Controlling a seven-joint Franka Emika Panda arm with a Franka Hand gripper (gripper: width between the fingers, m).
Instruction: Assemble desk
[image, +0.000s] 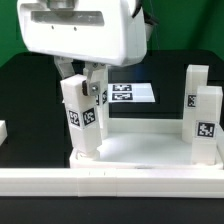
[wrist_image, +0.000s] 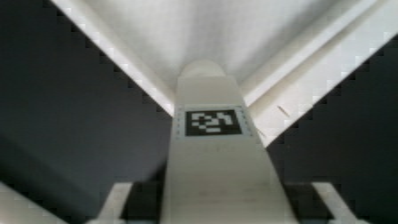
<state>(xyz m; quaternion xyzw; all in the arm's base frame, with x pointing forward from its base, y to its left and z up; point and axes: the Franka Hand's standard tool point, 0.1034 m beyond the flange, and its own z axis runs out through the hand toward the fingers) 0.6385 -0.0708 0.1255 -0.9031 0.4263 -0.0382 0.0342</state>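
Note:
The white desk top (image: 140, 150) lies flat on the black table with its rim up. One tagged white leg (image: 82, 118) stands nearly upright, its lower end at the top's near corner on the exterior view's left. My gripper (image: 84, 88) is shut on this leg's upper part, one finger on each side. In the wrist view the same leg (wrist_image: 217, 150) runs down to the top's corner (wrist_image: 214, 40), and my gripper (wrist_image: 222, 208) has its fingers (wrist_image: 118, 200) flanking the leg. Two more tagged legs (image: 195, 88) (image: 207, 125) stand upright at the exterior view's right side of the top.
The marker board (image: 133, 93) lies flat behind the desk top. A long low white rail (image: 110, 182) runs along the front, right against the top's near edge. A small white piece (image: 3, 130) shows at the exterior view's left edge.

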